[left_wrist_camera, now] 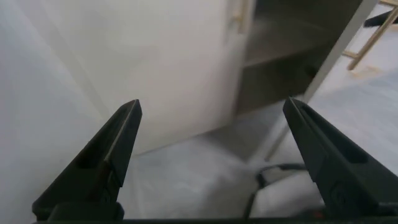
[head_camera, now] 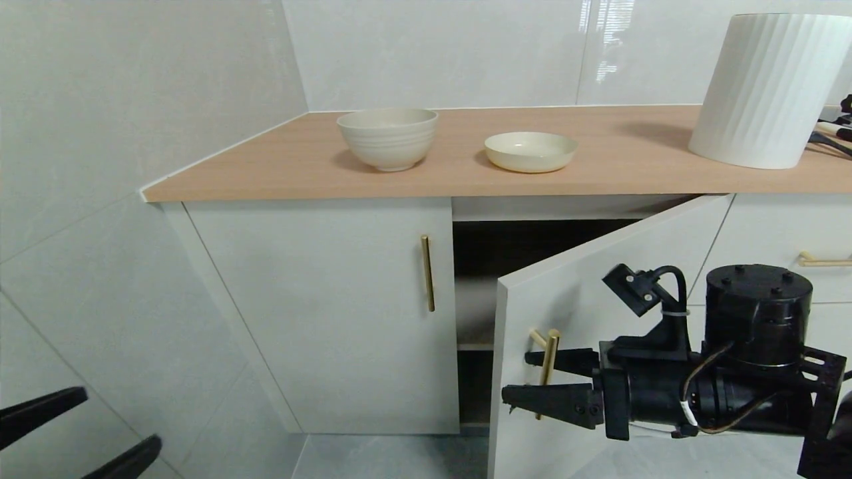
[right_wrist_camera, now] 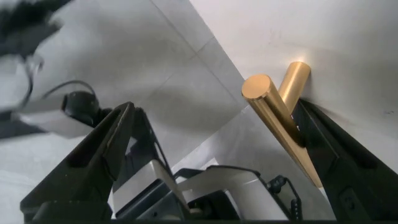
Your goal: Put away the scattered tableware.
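Brass handle on the right-hand door runs between the fingers of my right gripper. The wrist view shows those fingers spread, one close beside the bar and the other well apart from it, so nothing is pinched. That door stands partly open, and a pale shelf shows in the dark gap beside the closed left-hand door.

Both pieces of tableware sit on the wooden worktop, untouched. I count 2: a ribbed bowl towards the worktop's left end, and a shallow dish beside it but apart, nearer the middle. A tall white ribbed container stands at the right end. My left gripper hangs low by the tiled wall with its fingers spread wide and nothing in them.

My worry is the loose hold. If I pull with the fingers apart, the round bar could slide out and leave the door half open across my reach to the shelf. The door also swings towards my right arm, so a wide pull may knock it. Later, both glazed pieces look slippery to lift by the rim.
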